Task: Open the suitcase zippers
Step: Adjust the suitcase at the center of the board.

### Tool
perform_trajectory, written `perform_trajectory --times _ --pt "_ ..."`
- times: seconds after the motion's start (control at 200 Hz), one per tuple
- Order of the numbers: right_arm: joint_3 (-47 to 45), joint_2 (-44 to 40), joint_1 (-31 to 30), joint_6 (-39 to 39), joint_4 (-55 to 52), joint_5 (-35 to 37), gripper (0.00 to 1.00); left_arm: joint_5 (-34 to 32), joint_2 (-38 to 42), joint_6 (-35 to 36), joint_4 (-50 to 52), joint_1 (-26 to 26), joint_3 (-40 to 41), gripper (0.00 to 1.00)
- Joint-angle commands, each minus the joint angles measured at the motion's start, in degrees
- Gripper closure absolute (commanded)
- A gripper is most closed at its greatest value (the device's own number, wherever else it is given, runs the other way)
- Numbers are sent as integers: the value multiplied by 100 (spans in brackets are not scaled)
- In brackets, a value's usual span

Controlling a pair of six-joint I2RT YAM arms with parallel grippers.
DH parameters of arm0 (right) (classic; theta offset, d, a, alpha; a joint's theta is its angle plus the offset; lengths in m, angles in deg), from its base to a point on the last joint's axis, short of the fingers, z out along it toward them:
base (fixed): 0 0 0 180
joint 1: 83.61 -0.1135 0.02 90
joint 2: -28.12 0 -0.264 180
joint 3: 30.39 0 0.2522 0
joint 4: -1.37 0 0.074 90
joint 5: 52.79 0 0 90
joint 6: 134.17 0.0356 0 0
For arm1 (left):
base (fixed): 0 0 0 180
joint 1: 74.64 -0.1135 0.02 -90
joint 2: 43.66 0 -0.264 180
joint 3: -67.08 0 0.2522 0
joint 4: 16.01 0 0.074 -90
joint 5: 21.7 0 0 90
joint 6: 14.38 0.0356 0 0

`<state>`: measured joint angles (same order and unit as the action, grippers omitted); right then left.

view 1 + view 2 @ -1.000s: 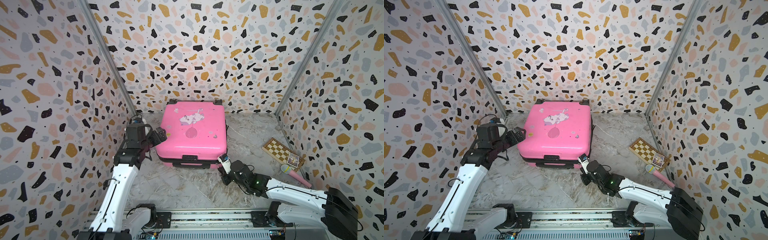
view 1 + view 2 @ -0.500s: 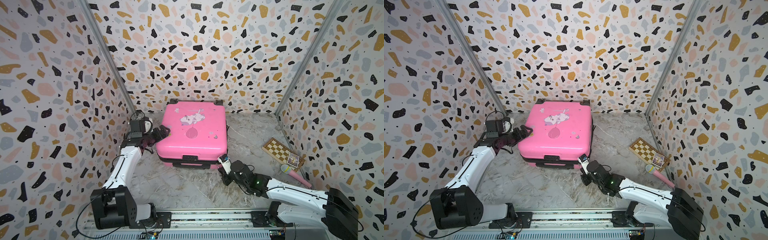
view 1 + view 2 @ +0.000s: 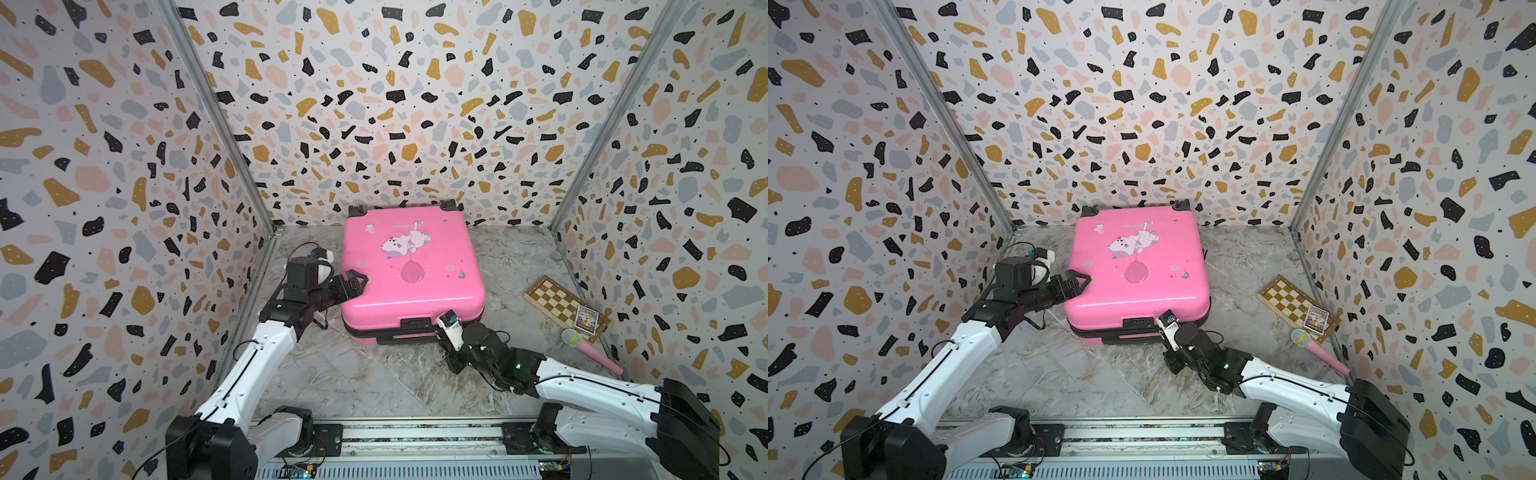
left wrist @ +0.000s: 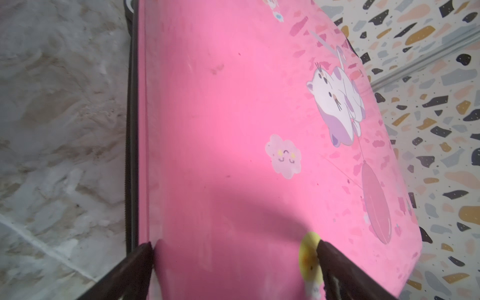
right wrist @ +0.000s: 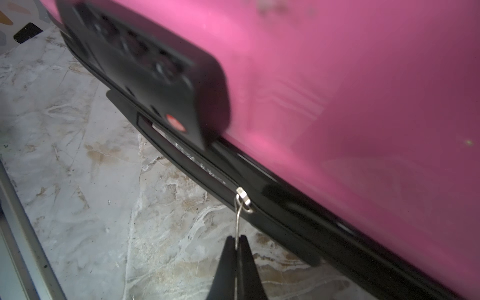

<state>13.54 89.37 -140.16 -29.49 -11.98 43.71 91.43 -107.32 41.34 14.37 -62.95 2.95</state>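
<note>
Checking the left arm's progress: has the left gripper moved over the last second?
Yes. The left gripper has shifted toward the chessboard and now reaches over the suitcase edge.

right end effector point(image 5: 237, 240) pinches silver zipper pull point(image 5: 238, 220).

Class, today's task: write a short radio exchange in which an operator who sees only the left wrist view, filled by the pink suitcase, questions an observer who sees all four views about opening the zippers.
Operator: Where is the right hand?
Observer: At the edge of the suitcase nearest the robot's base, shut on a thin metal zipper pull.
Operator: Does anything else lie on that side?
Observer: A chessboard and a pink microphone lie to the right of the suitcase, apart from it.
</note>
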Motion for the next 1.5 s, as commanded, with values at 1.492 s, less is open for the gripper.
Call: perform_trajectory --times 1.492 --pt "-294 -904 -730 -79 667 -112 100 -199 -764 -1372 -2163 3353 396 5"
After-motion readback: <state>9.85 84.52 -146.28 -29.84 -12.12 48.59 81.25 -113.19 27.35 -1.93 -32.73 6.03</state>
